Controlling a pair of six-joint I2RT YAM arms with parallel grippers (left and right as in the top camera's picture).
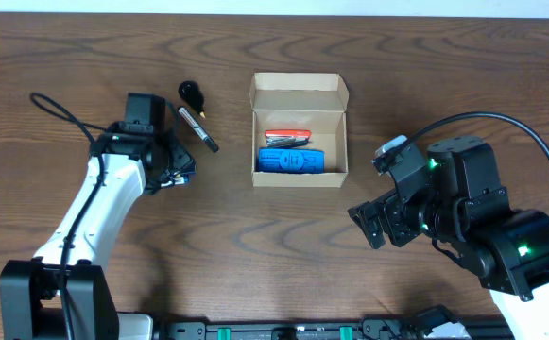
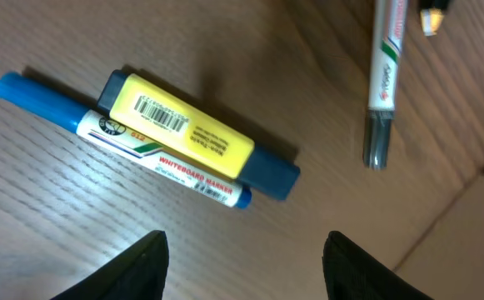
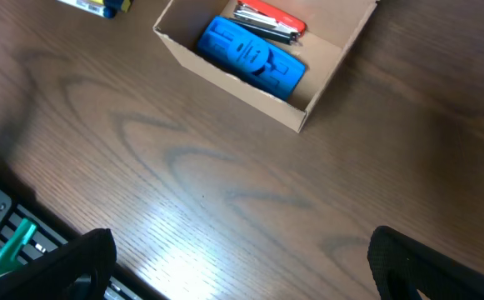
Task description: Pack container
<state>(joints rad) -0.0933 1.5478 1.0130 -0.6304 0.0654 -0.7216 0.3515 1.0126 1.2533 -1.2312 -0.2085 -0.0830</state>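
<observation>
Overhead: open cardboard box (image 1: 299, 171) just past table (image 1: 255, 255) centre toward 12 o'clock, lid flap standing at its 12 o'clock edge; it holds a red tool (image 1: 288, 138) at the 12 o'clock side and a blue case (image 1: 291, 161) at the 6 o'clock side. At the box's 9 o'clock, apart from it, lie a dark marker (image 1: 198, 128) and, toward 10 o'clock, a small black object (image 1: 191, 92) too small to identify. Left gripper (image 1: 172, 166) hangs at the box's 8 to 9 o'clock; right gripper (image 1: 368, 222) at its 4 to 5 o'clock, well apart. Left wrist: both fingers (image 2: 142, 267) spread, nothing between them. Beyond them at 11 o'clock lie a blue-capped whiteboard marker (image 2: 183, 171) and a yellow block (image 2: 183, 132) with a barcode label, side by side and touching; the dark marker's grey end sits at 1 o'clock, a box corner at 3 to 4 o'clock. Right wrist: fingers (image 3: 67, 267) spread wide and empty over bare table, the box at 12 o'clock, contents as above. Step in hand, by judgement: packing is partly done and the left arm is lining up on the marker and block pair. The next move calls for descending over one of the two, closing on it alone, then carrying it to the free space in the box.
</observation>
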